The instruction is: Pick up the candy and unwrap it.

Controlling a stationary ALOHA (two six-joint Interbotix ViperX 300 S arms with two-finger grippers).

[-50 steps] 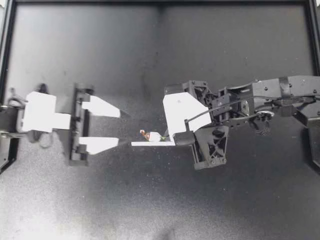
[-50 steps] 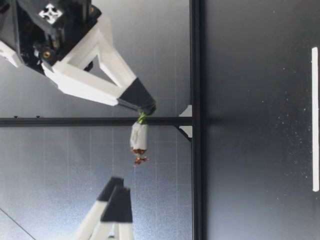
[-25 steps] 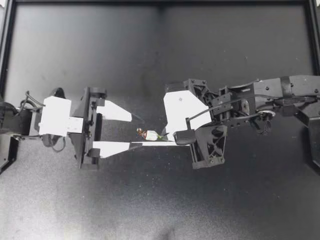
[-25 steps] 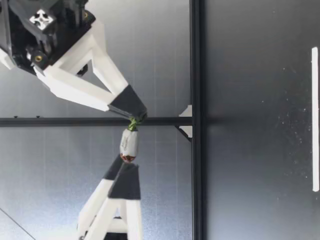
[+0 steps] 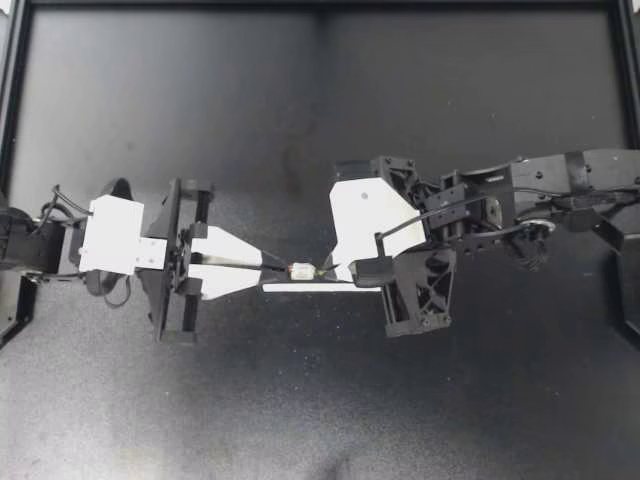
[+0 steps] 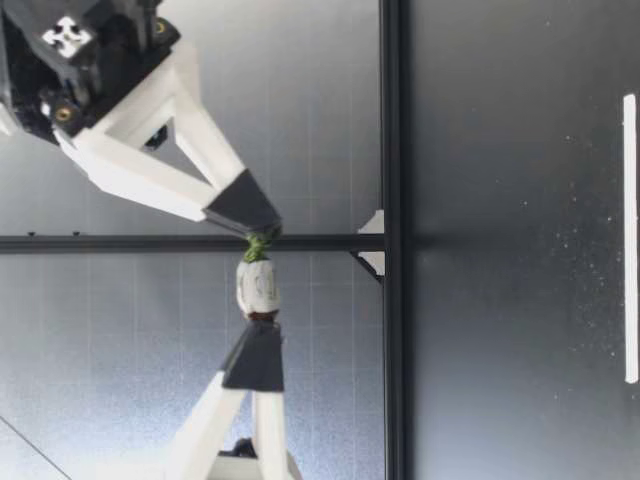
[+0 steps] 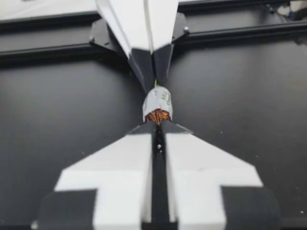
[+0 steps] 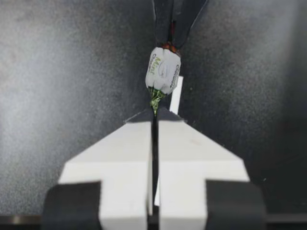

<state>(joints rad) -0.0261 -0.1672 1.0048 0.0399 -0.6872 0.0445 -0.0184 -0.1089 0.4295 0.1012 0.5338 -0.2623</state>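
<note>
A small candy (image 5: 301,270) in a white wrapper hangs in the air above the dark table, stretched between both grippers. My left gripper (image 5: 268,267) is shut on its brown twisted end. My right gripper (image 5: 325,271) is shut on its green twisted end. In the low view the candy (image 6: 258,288) sits well above the table, between my right gripper (image 6: 258,232) and my left gripper (image 6: 262,325). The left wrist view has the candy (image 7: 157,102) just ahead of my left gripper (image 7: 157,127). In the right wrist view the candy (image 8: 163,70) is ahead of my right gripper (image 8: 154,112).
A white strip (image 5: 300,287) lies flat on the black table (image 5: 300,400) under the candy. A black frame (image 5: 320,6) borders the table at the back and sides.
My left gripper has moved toward the candy and has gone from open to shut on its brown twisted end. The right gripper kept hold of the green end.
</note>
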